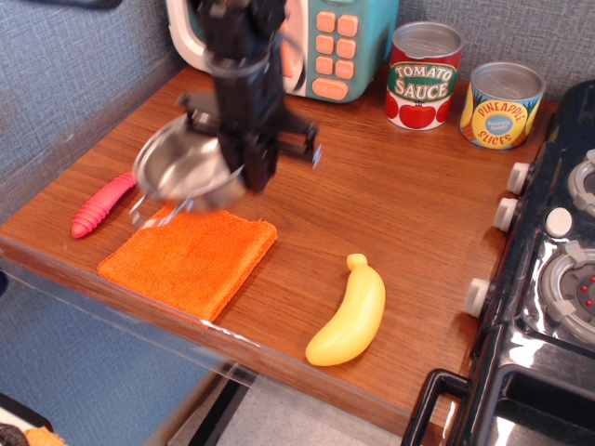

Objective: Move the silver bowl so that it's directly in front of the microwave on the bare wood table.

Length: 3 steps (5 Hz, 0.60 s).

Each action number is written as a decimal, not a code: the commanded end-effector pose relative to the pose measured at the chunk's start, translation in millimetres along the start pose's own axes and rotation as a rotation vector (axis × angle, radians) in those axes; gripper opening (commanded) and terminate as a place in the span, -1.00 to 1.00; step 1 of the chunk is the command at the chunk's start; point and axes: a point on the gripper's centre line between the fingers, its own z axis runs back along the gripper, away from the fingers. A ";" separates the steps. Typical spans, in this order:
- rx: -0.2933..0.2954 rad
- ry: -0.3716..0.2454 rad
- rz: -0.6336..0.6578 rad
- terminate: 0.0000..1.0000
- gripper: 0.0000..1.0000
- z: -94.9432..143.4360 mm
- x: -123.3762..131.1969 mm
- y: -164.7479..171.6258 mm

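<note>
The silver bowl (183, 172) hangs tilted in the air above the far edge of the orange cloth (191, 257), blurred by motion. My gripper (244, 175) is shut on the bowl's right rim and holds it clear of the table. The teal microwave (321, 42) with cream door and salmon buttons stands at the back, behind the arm. The bare wood table (372, 186) lies between the microwave and the cloth.
A red-handled spoon (102, 203) lies left of the cloth, partly hidden by the bowl. A yellow banana (351, 312) lies near the front edge. Tomato sauce can (424, 74) and pineapple can (502, 104) stand at the back right. A black stove (548, 279) fills the right side.
</note>
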 end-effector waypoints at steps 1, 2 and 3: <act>0.066 -0.035 0.005 -1.00 -1.00 -8.0 63.3 9.5; 0.124 0.014 -0.014 -1.00 -1.00 -35.3 76.1 14.3; 0.138 0.044 -0.021 -1.00 -1.00 -53.9 84.9 16.5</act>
